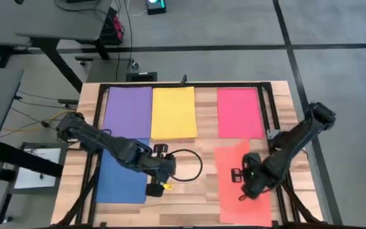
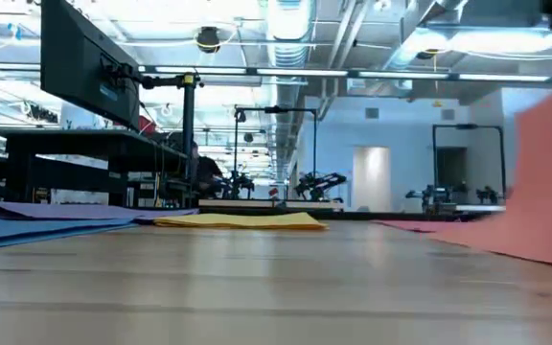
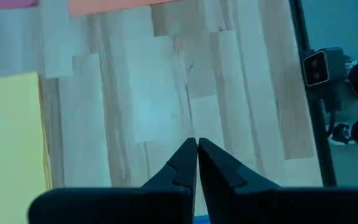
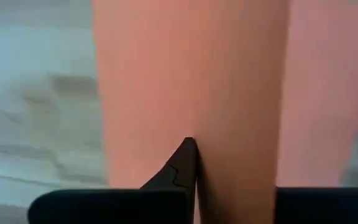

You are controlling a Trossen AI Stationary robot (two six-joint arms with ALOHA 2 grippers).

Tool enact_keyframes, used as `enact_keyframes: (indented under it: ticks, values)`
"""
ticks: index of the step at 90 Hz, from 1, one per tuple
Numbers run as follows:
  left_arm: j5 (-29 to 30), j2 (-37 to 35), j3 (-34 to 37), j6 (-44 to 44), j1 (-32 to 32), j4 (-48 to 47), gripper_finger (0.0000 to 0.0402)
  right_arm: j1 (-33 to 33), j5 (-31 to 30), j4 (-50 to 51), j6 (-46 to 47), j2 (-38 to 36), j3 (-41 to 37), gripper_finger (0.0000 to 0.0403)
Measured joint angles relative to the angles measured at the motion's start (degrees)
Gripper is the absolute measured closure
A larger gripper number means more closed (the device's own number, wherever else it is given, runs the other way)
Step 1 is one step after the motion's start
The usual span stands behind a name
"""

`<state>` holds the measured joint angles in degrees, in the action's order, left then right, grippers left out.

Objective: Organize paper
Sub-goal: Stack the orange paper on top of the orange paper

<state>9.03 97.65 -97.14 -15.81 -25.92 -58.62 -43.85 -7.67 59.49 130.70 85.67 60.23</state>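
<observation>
Two grippers: both with fingers pressed together.
Right gripper: pinching the orange-coral sheet, lifting its edge.
Left gripper: holds nothing, beside the blue sheet.
Far row: purple sheet, yellow sheet, red-pink sheet, flat on the table.

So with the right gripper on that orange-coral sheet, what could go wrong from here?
1. The right gripper is shut on the orange-coral sheet, which the low view shows lifted; pulling could crease or tear it.
2. The sheet lies askew close to the red-pink sheet; dragging might shift that one.
3. The left gripper, shut, hovers beside the blue sheet and could snag it.
</observation>
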Motion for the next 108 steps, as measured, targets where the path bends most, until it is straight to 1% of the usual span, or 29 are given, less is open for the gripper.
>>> enact_keyframes:
  ticks: [14,26,32,46,53,57,61,65,73,75,83,93,108]
  values:
    - [0.01,0.00,0.00,1.06,0.01,1.09,0.0401,-0.03,0.17,-2.37,-0.05,6.05,0.00,0.0403]
    - [0.38,0.00,0.00,1.06,0.01,1.96,0.0401,-0.95,3.31,-1.22,-0.16,10.12,0.00,0.0403]
    - [1.67,0.00,0.00,1.24,0.01,2.24,0.0402,-1.76,4.52,-0.51,-0.12,11.52,0.00,0.0403]
    - [2.29,0.00,0.00,2.54,0.01,2.20,0.0401,-3.83,4.73,-0.73,0.28,14.08,-0.02,0.0403]
    - [2.39,0.00,0.00,2.73,0.01,2.20,0.0401,-4.44,4.99,-4.00,1.51,14.98,-0.09,0.0403]
    - [2.41,0.00,0.00,2.76,0.15,2.22,0.0402,-5.11,5.19,-6.66,-0.77,15.01,-0.07,0.0403]
    - [2.41,0.00,0.00,2.73,0.33,2.16,0.0402,-5.67,5.15,-7.26,-1.87,14.95,0.01,0.0403]
    - [2.40,0.00,0.00,2.45,0.43,2.17,0.0402,-6.25,5.31,-6.47,0.61,14.94,0.02,0.0403]
    - [2.41,0.00,0.00,1.86,0.84,2.25,0.0402,-8.34,5.37,-2.99,11.99,14.94,0.00,0.0403]
    - [2.41,0.00,0.00,1.83,0.90,2.27,0.0402,-8.89,5.48,-2.27,13.61,14.94,0.00,0.0403]
    - [2.41,0.00,0.00,1.79,1.31,2.59,0.0401,-9.98,8.33,-1.55,14.37,14.94,-0.04,0.0403]
    - [2.39,0.00,0.00,1.66,2.16,3.13,0.0402,-10.97,10.33,-1.33,15.15,14.88,-0.04,0.0403]
    - [2.39,0.00,0.00,1.60,3.46,3.82,0.0402,-12.58,10.91,-1.21,19.39,14.86,-0.04,0.0403]
